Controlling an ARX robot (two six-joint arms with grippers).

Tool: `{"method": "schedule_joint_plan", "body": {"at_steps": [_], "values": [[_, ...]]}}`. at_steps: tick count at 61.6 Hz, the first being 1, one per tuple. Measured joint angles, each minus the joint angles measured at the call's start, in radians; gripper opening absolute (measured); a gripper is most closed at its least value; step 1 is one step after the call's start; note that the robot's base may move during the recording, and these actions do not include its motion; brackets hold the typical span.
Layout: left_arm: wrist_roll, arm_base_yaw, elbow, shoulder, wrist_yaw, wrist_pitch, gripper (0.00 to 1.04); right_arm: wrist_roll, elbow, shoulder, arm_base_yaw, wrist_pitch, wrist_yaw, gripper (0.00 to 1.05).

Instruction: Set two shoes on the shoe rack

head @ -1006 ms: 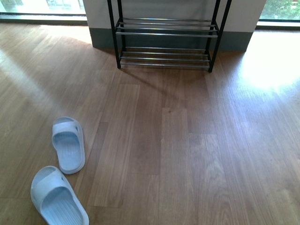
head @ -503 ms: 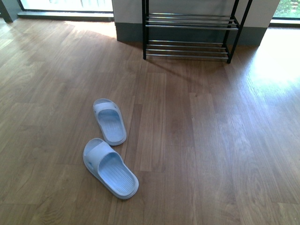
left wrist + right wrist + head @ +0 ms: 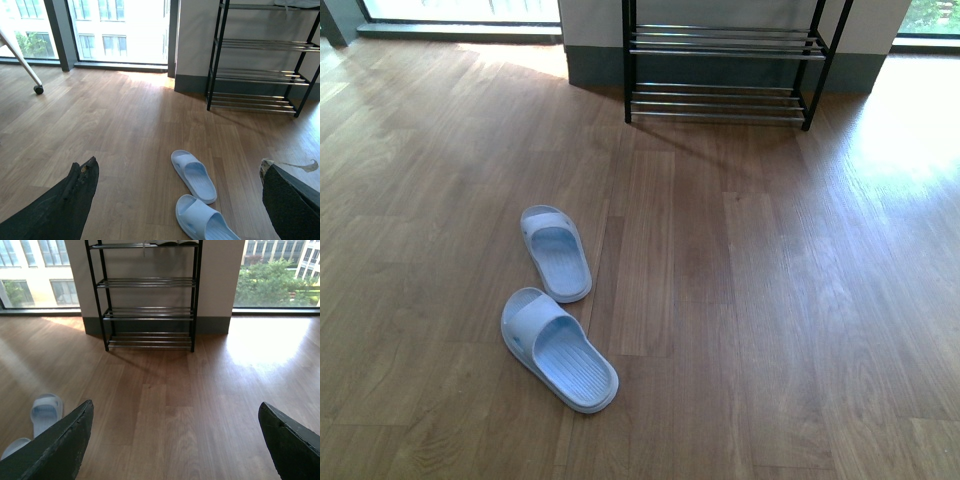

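Observation:
The two shoes are pale blue slide sandals lying on the wood floor, one (image 3: pixel 556 252) farther and one (image 3: pixel 560 350) nearer, toes pointing away toward the rack. The shoe rack (image 3: pixel 720 50), a black frame with silver bars, stands against the wall at the back. Neither arm shows in the front view. My left gripper (image 3: pixel 177 164) is open and empty, hovering above the floor with both slides (image 3: pixel 194 175) (image 3: pixel 205 222) between its fingers in the picture and the rack (image 3: pixel 260 75) beyond. My right gripper (image 3: pixel 175 405) is open over bare floor, facing the rack (image 3: pixel 147 300); both slides lie off to one side.
A grey skirting wall (image 3: pixel 595 65) stands behind the rack, with floor-level windows on both sides. A white leg on a castor (image 3: pixel 35 89) stands near the window. Something pale rests on the rack's top tier (image 3: pixel 170 242), cut off by the picture's edge.
The front view has swung left: the slides went from its lower left corner toward the middle, and the rack shifted right. Over the last half second the picture barely moved.

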Motion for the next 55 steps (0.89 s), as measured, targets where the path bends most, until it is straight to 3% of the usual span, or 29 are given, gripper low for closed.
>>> {"method": "schedule_joint_plan", "body": {"at_steps": [55], "values": [[0.000,0.000,0.000,0.000,-0.002,0.000,0.95,0.000,0.000,-0.001,0.000,0.000,-0.004,0.96]]}}
